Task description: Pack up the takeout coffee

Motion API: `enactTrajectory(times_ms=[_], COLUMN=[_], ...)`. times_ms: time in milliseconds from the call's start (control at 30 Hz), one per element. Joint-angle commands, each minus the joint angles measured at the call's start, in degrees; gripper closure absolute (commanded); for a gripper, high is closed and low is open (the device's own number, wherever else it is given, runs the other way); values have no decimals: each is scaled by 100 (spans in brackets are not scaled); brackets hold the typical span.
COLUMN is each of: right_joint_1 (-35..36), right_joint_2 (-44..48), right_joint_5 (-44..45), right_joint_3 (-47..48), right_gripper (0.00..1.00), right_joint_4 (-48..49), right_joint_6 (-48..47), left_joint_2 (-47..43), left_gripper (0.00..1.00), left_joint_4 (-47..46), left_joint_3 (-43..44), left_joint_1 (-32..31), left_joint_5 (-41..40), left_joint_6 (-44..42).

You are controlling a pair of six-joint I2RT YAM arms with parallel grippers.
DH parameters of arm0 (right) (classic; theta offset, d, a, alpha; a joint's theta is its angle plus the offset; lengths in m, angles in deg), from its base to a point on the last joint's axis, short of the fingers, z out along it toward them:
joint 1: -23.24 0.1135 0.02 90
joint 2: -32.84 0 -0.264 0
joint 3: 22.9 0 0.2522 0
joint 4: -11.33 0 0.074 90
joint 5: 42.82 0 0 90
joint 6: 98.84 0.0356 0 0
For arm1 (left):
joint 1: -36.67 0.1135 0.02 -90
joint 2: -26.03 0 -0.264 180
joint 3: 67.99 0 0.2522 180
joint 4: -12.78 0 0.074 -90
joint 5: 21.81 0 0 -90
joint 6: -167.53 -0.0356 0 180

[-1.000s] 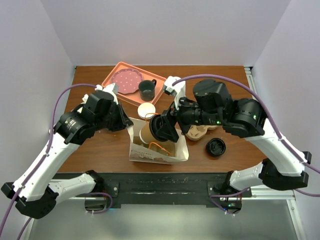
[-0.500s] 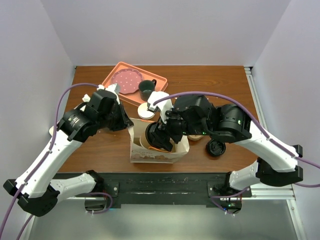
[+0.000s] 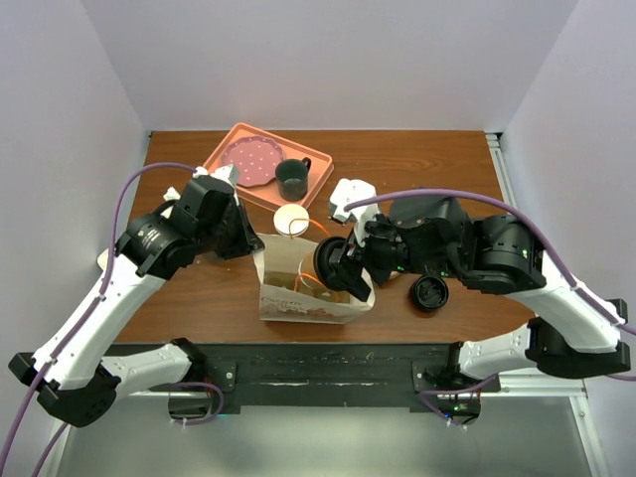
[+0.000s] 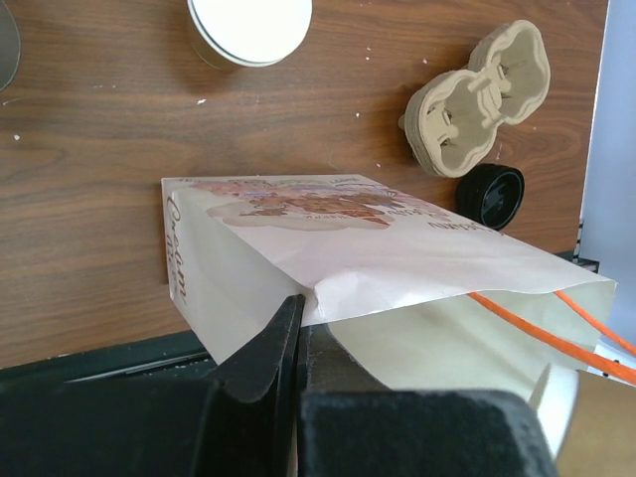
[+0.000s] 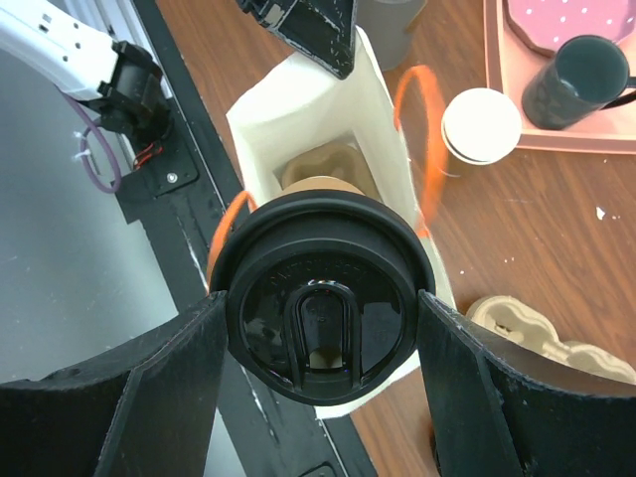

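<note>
The takeout coffee (image 5: 323, 298), a tan paper cup under a round black lid (image 3: 334, 262), sits between the fingers of my right gripper (image 5: 320, 328), which is shut on it. It hangs tilted over the right end of the open white paper bag (image 3: 294, 288). My left gripper (image 4: 301, 310) is shut on the bag's rim (image 4: 397, 288), pinching the paper edge. The right wrist view looks down into the bag (image 5: 383, 129), where a brown cardboard piece (image 5: 320, 167) lies at the bottom. The cup's body is mostly hidden behind its lid.
A pink tray (image 3: 231, 139) at the back holds a pink plate (image 3: 249, 159) and a dark green mug (image 3: 291, 177). A white-lidded cup (image 3: 291, 219) stands behind the bag. A loose black lid (image 3: 429, 292) and a cardboard cup carrier (image 4: 477, 94) lie right of the bag.
My right gripper swung the cup left over the bag's mouth, then back a little to the right. The left gripper kept its pinch on the bag rim.
</note>
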Motion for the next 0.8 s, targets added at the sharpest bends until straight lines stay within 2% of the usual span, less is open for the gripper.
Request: enactTrajectory(times_ms=[0, 133, 200, 267, 300, 467, 600, 767], right_joint_1=[28, 28, 28, 28, 37, 98, 431, 494], right_joint_2=[-58, -190, -348, -453, -523, -568, -647, -436], right_joint_5=[58, 163, 347, 584, 629, 665, 1181, 1420], right_joint_3=[-107, -300, -327, -344, -397, -748, -924, -1188], right_gripper=[69, 69, 69, 69, 69, 69, 70, 70], right_joint_4=[3, 231, 205, 170, 187, 434, 320, 495], right_joint_6=[-116, -229, -256, -282, -283, -300, -326, -344], left_joint_2=[-12, -100, -126, -135, -179, -433, -653, -820], left_gripper=[100, 100, 89, 85, 78, 58, 52, 48], left_joint_4=[-130, -525, -639, -613, -613, -596, -517, -481], left_joint_3=[316, 229, 141, 10, -70, -623, -712, -887], left_joint_1=[3, 3, 12, 12, 12, 4, 4, 3], left_joint_5=[-58, 249, 294, 460, 539, 795, 795, 962], left_joint_6=[-46, -274, -389, -476, -520, -854, -1092, -1329])
